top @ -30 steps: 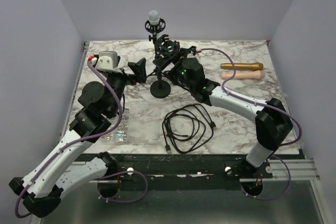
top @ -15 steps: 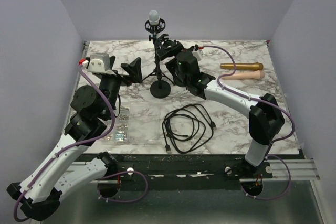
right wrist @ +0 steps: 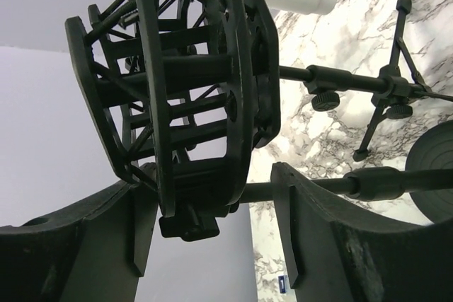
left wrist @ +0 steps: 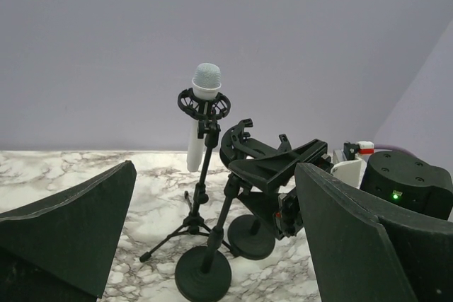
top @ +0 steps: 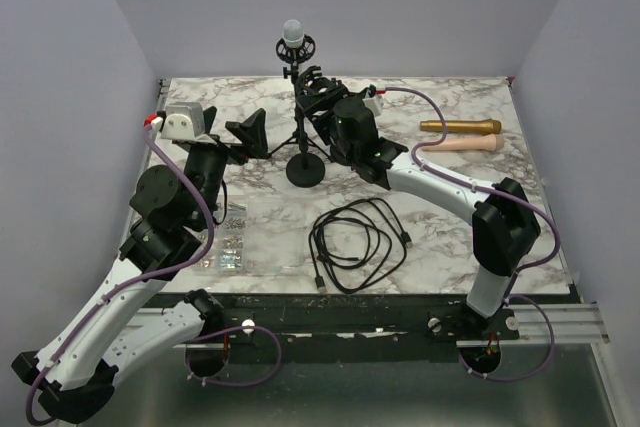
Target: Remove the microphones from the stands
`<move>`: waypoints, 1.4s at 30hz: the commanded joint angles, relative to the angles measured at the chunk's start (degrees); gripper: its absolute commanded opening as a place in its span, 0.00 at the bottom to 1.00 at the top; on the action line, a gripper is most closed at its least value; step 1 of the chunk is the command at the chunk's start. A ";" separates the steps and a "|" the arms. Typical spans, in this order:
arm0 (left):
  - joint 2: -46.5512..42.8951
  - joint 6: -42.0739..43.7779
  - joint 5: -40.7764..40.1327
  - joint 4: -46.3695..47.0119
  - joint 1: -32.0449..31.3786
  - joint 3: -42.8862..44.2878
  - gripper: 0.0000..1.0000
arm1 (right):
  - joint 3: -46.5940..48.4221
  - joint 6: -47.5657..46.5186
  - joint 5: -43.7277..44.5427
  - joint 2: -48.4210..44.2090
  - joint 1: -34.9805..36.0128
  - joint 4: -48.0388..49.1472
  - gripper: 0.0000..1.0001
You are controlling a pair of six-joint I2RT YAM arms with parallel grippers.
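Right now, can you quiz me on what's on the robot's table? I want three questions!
1. True or false: the white microphone stands in the holder on the tripod stand.
2. Pick one: the coiled black cable lies A) in front of the stands, nearer the arm bases; B) behind the tripod stand; C) on top of the white microphone.
3. Count: how many microphones lie flat on the table at its right side?
Key: 1 true. 2 A. 3 two, the gold microphone and the pink microphone.
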 commanded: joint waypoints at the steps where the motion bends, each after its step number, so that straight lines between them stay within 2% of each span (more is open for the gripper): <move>1: -0.38 -0.70 0.95 0.36 0.40 -0.16 0.99 | -2.22 -0.08 1.79 1.48 0.69 -3.17 0.68; 20: 0.42 -1.36 1.52 0.19 0.39 -0.23 0.99 | -13.74 0.63 1.50 2.66 0.93 -3.79 0.68; 42: 1.25 -1.80 1.74 0.01 0.48 -0.25 0.98 | -17.98 -0.02 1.83 10.33 1.13 -4.20 0.68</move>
